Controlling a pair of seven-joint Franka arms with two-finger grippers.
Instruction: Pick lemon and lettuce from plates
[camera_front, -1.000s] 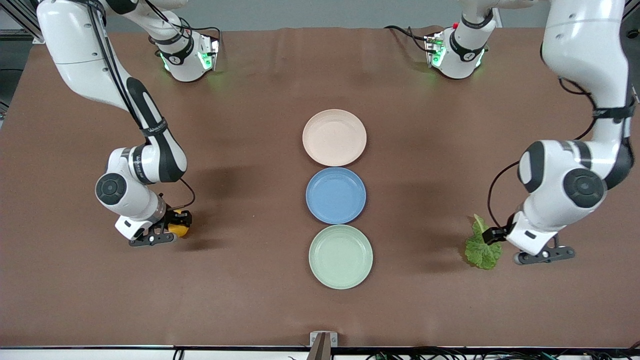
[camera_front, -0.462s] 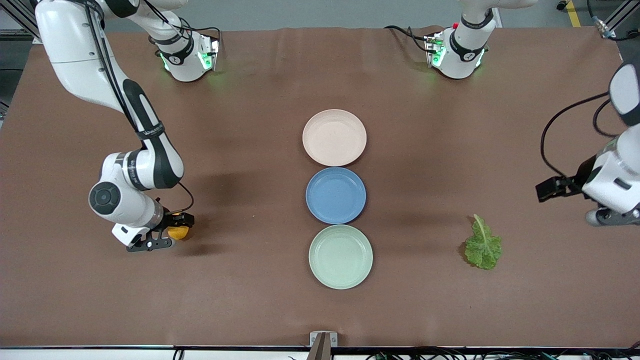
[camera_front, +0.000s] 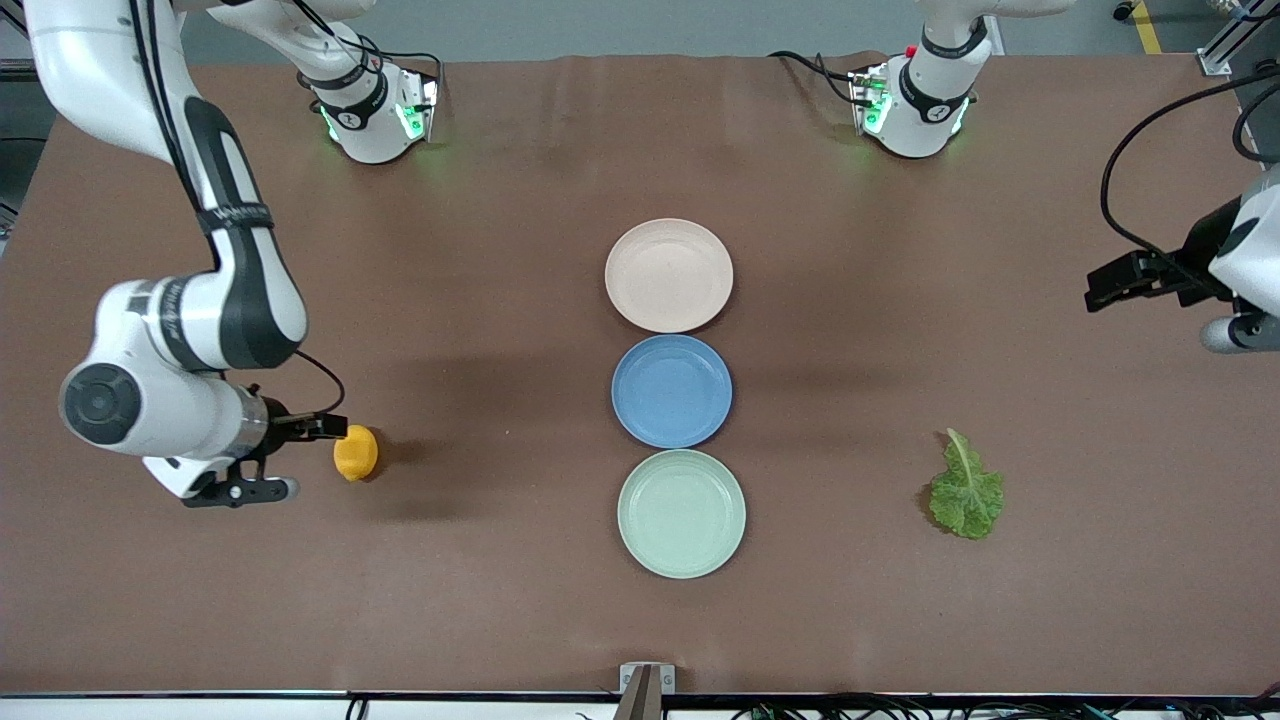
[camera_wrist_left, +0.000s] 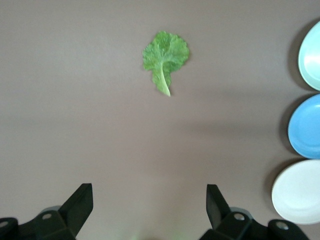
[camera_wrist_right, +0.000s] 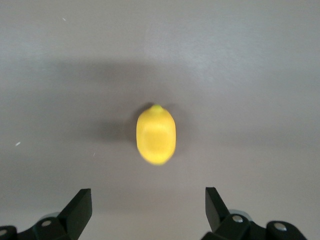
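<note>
The lemon (camera_front: 355, 453) lies on the brown table toward the right arm's end, off the plates; it also shows in the right wrist view (camera_wrist_right: 155, 135). My right gripper (camera_front: 262, 462) (camera_wrist_right: 148, 202) is open and empty, up over the table beside the lemon. The lettuce (camera_front: 965, 490) lies flat on the table toward the left arm's end, also in the left wrist view (camera_wrist_left: 165, 55). My left gripper (camera_front: 1225, 300) is open and empty, high over that table end (camera_wrist_left: 150, 202). The beige-pink plate (camera_front: 668, 275) and the mint plate (camera_front: 681, 513) are both empty.
A blue plate (camera_front: 671, 390) sits between the two pale plates in a row down the table's middle. The three plates show at the edge of the left wrist view: mint (camera_wrist_left: 312, 55), blue (camera_wrist_left: 306, 127), beige-pink (camera_wrist_left: 300, 192).
The right gripper let go of the lemon, rose and drew back toward its table end. The left gripper left the lettuce on the table and moved up and away to the table's end.
</note>
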